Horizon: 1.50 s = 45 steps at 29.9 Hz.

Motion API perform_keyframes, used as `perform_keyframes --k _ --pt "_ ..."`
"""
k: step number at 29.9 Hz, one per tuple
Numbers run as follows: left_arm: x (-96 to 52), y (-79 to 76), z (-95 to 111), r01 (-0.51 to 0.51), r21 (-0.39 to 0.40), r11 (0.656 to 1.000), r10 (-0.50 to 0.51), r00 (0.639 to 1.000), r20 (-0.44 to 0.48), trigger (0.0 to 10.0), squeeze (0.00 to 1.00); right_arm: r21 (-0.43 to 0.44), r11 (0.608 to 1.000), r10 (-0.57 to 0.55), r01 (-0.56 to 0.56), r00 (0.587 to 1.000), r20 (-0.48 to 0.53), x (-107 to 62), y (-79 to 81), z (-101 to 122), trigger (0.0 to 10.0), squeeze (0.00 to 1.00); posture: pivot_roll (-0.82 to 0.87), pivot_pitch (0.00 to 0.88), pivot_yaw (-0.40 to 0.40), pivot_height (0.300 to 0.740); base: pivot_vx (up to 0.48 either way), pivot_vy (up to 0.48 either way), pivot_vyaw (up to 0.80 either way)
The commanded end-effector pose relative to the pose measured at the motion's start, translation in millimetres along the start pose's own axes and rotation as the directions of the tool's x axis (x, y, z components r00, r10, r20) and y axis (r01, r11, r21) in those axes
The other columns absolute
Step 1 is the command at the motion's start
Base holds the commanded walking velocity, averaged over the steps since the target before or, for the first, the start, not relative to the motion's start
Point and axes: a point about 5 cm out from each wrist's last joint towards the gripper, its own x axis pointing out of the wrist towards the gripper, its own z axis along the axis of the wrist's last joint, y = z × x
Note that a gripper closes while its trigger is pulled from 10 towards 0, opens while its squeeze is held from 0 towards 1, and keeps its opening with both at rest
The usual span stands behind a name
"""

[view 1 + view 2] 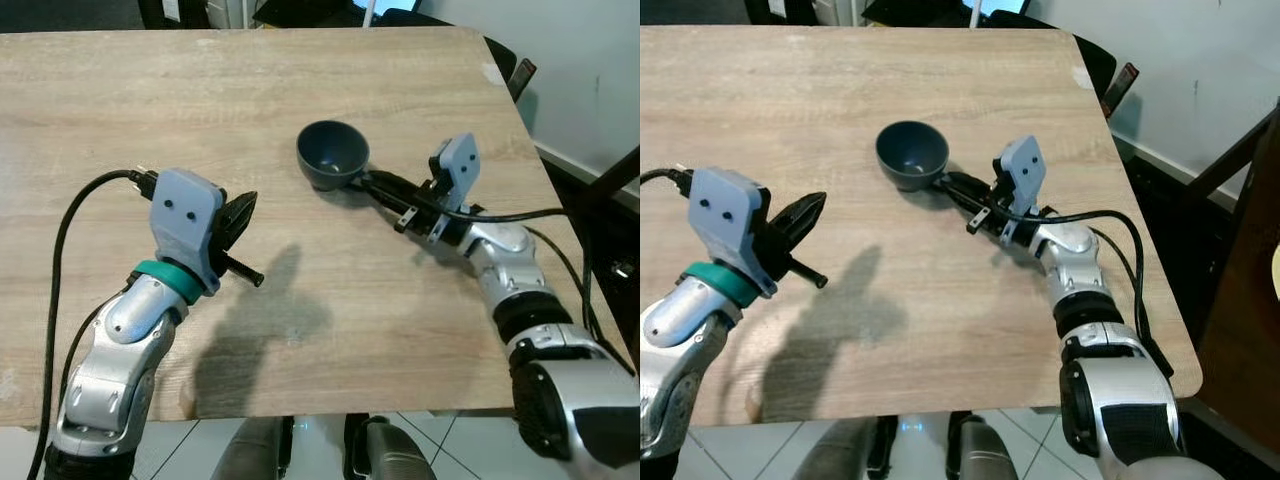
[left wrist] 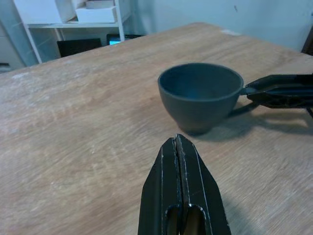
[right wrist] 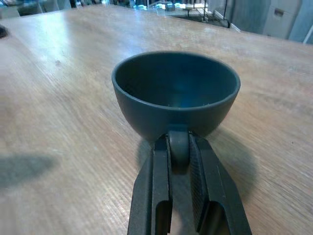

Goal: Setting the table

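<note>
While upright, cup (image 1: 333, 154) points its handle toward right end effector (image 1: 372, 182).

You see one dark grey cup (image 1: 333, 153) standing upright and empty on the wooden surface (image 1: 150, 110), its small handle clamped by the right end effector (image 3: 179, 147).

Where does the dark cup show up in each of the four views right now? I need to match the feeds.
Left eye: cup upper centre, on the wooden table.
Right eye: cup upper centre-left.
Left wrist: cup centre, beyond the shut left gripper.
Right wrist: cup centre, its handle between the right gripper's fingers.
Shared landmark: the right gripper at the cup's handle.
</note>
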Motion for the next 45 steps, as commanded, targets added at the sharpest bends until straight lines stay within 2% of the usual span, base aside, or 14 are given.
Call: perform_keyframes --k 1,5,9,15,18,19,20,24,26,28,32,38,40,45 --pt "1.6 -2.4 -3 0.016 0.002 1.000 -0.016 1.000 -0.006 10.0 0.00 0.016 1.000 0.000 -0.001 1.000 0.021 -5.4 1.6 -1 0.0 0.00 0.11 0.119 0.068 0.740 0.000 0.000 0.00" --pt "8.2 -3.6 -5 0.019 0.001 1.000 -0.019 1.000 0.000 10.0 0.00 0.026 0.999 -0.035 0.034 0.999 0.035 -11.0 3.3 -4 0.0 0.00 0.09 0.101 0.068 0.740 0.000 0.000 0.00" --pt "12.8 -3.5 -10 -0.008 -0.005 1.000 0.008 1.000 0.004 10.0 0.00 0.031 0.991 -0.130 0.128 0.988 0.088 -18.8 3.4 0 0.0 0.00 0.06 0.088 0.073 0.740 0.000 0.000 0.00" --pt "19.0 0.1 -20 -0.083 -0.003 0.997 0.083 0.996 -0.022 10.0 0.00 0.039 0.954 -0.300 0.298 0.946 0.123 -33.2 5.9 2 0.0 0.00 0.03 0.076 0.076 0.740 0.000 0.000 0.00" --pt "27.6 3.4 -22 -0.127 -0.008 0.992 0.127 0.992 -0.021 10.0 0.00 0.044 0.887 -0.462 0.460 0.876 0.139 -49.3 7.4 3 0.0 0.00 0.00 0.100 0.081 0.740 0.000 0.000 0.00" --pt "27.6 3.4 -22 -0.127 -0.008 0.992 0.127 0.992 -0.021 10.0 0.00 0.044 0.887 -0.462 0.460 0.876 0.139 -49.3 7.4 3 0.0 0.00 0.00 0.100 0.081 0.740 0.000 0.000 0.00" --pt "32.4 4.8 -24 -0.150 -0.004 0.989 0.150 0.988 -0.026 10.0 0.00 0.057 0.836 -0.547 0.545 0.823 0.153 -56.8 7.2 5 0.0 0.00 -0.02 0.107 0.087 0.740 0.000 0.000 0.00" --pt "39.3 3.3 -25 -0.156 -0.005 0.988 0.155 0.988 -0.023 10.0 0.00 0.057 0.800 -0.597 0.597 0.783 0.174 -59.0 7.8 9 0.0 0.00 -0.02 0.084 0.099 0.740 0.000 0.000 0.00" --pt "39.3 3.3 -25 -0.156 -0.005 0.988 0.155 0.988 -0.023 10.0 0.00 0.057 0.800 -0.597 0.597 0.783 0.174 -59.0 7.8 9 0.0 0.00 -0.02 0.084 0.099 0.740 0.000 0.000 0.00" --pt "49.3 2.9 -25 -0.160 -0.006 0.987 0.160 0.987 -0.011 10.0 0.00 0.063 0.771 -0.631 0.634 0.748 0.205 -53.2 9.3 13 0.0 0.00 -0.05 0.063 0.102 0.740 0.000 0.000 0.00" --pt "56.1 2.4 -24 -0.167 -0.011 0.986 0.167 0.986 0.001 10.0 0.00 0.054 0.767 -0.635 0.640 0.742 0.216 -48.3 11.1 19 0.0 0.00 -0.06 0.065 0.101 0.740 0.000 0.000 0.00" --pt "59.3 -1.7 -24 -0.167 -0.020 0.986 0.167 0.986 0.010 10.0 0.00 0.041 0.730 -0.675 0.682 0.711 0.199 -59.8 7.7 23 0.0 0.00 -0.07 0.065 0.093 0.740 0.000 0.000 0.00" --pt "59.5 -2.1 -28 -0.169 -0.015 0.985 0.169 0.986 0.007 10.0 0.00 0.026 0.694 -0.709 0.719 0.678 0.192 -67.4 3.8 24 0.0 0.00 -0.07 0.064 0.092 0.740 0.000 0.000 0.00" --pt "60.8 -0.7 -27 -0.173 -0.014 0.985 0.173 0.985 0.013 10.0 0.00 0.010 0.680 -0.721 0.733 0.666 0.189 -70.4 3.2 24 0.0 0.00 -0.08 0.063 0.093 0.740 0.000 0.000 0.00"
